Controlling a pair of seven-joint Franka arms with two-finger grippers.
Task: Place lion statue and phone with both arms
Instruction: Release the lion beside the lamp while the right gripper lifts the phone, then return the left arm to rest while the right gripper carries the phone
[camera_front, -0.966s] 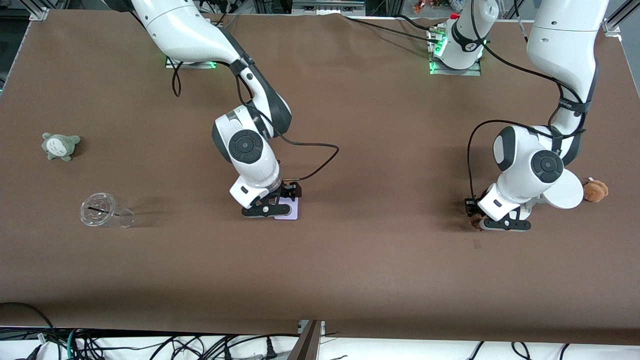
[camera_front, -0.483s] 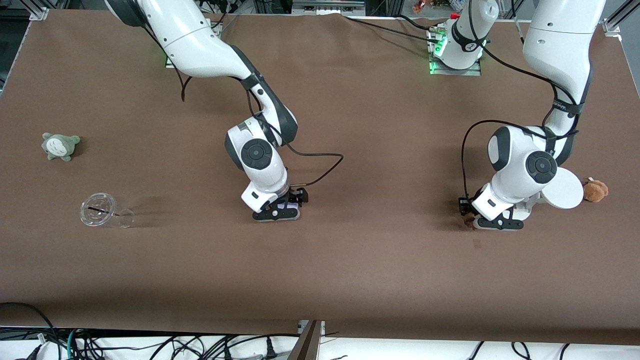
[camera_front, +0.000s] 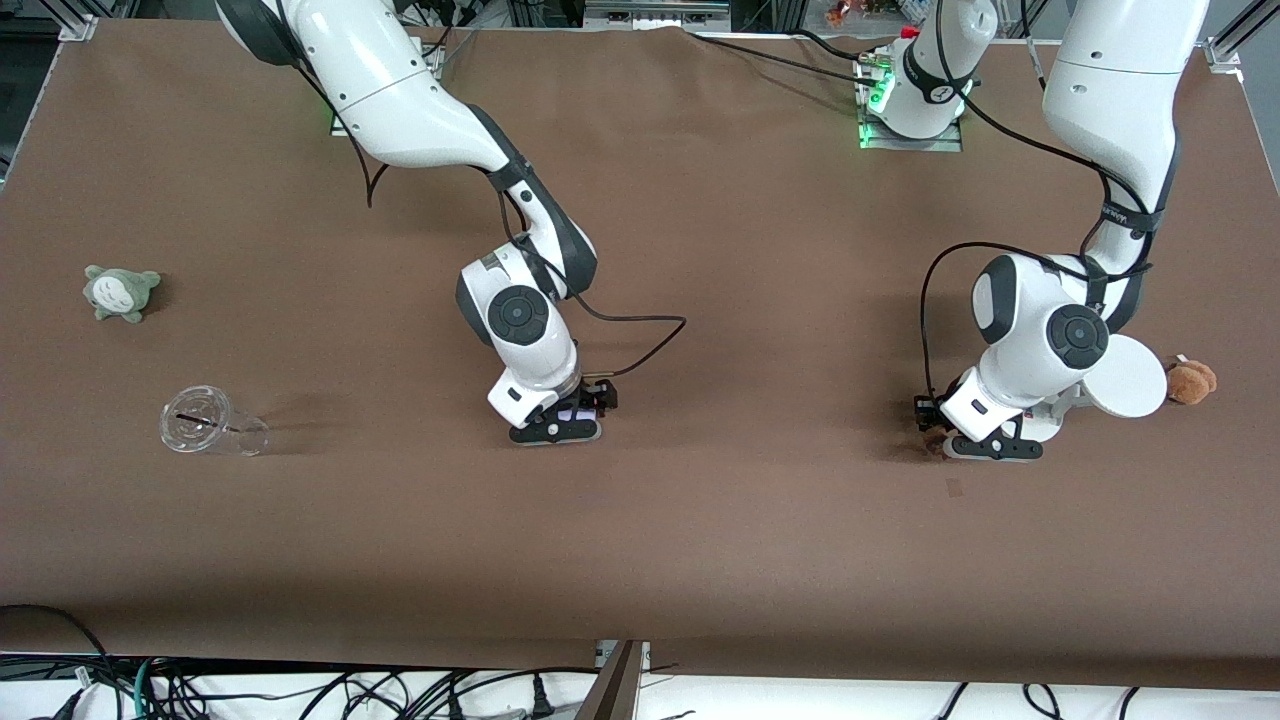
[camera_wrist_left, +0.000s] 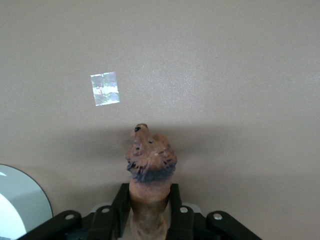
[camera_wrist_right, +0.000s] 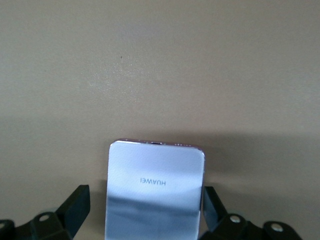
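The lion statue (camera_wrist_left: 150, 160), orange-brown with a dark mane, sticks out from between the fingers of my left gripper (camera_wrist_left: 148, 192), which is shut on its body. In the front view the lion statue (camera_front: 936, 446) shows as a brown bit at the left gripper (camera_front: 975, 445), low at the table by the white stand. The phone (camera_wrist_right: 155, 195), a pale lavender slab, lies flat between the jaws of my right gripper (camera_wrist_right: 145, 200), which is open, with a gap on one side. My right gripper (camera_front: 558, 425) covers most of the phone (camera_front: 577, 412) near the table's middle.
A white round stand (camera_front: 1130, 375) and a brown plush toy (camera_front: 1192, 380) sit beside the left arm. A shiny square patch (camera_wrist_left: 105, 89) lies on the cloth in front of the lion. A grey-green plush (camera_front: 120, 292) and a tipped clear cup (camera_front: 210, 425) lie toward the right arm's end.
My right gripper has slid toward the left arm's end, over the phone, which now lies between its jaws. The left gripper with the lion has shifted slightly toward the right arm's end.
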